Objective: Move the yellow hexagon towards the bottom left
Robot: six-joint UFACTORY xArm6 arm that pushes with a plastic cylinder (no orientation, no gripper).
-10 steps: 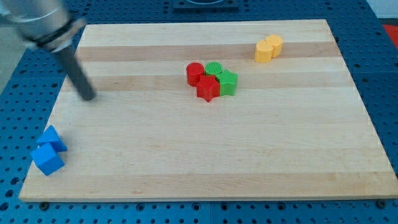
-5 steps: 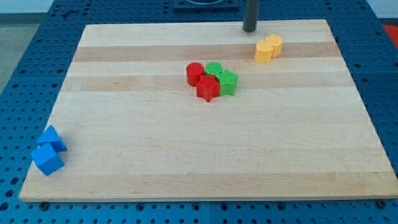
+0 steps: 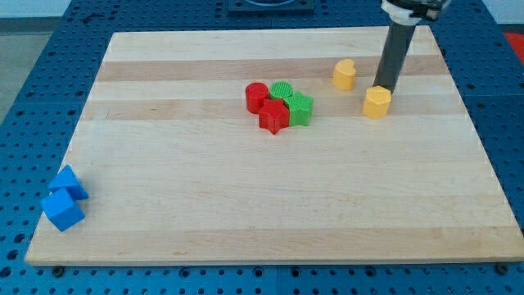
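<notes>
The yellow hexagon (image 3: 377,103) lies on the wooden board (image 3: 270,205) at the view's upper right. My tip (image 3: 382,87) stands right behind it, touching or nearly touching its top edge. A second yellow block (image 3: 344,74), rounded in shape, lies apart to the upper left of the hexagon.
A cluster sits near the board's upper middle: a red cylinder (image 3: 257,97), a red star-like block (image 3: 274,117), a green round block (image 3: 282,90) and a green block (image 3: 301,108). Two blue blocks (image 3: 64,199) lie at the board's lower left edge.
My tip went from the board's left to its top edge, then down to the right. The yellow hexagon has split from the other yellow block, now lower and further right.
</notes>
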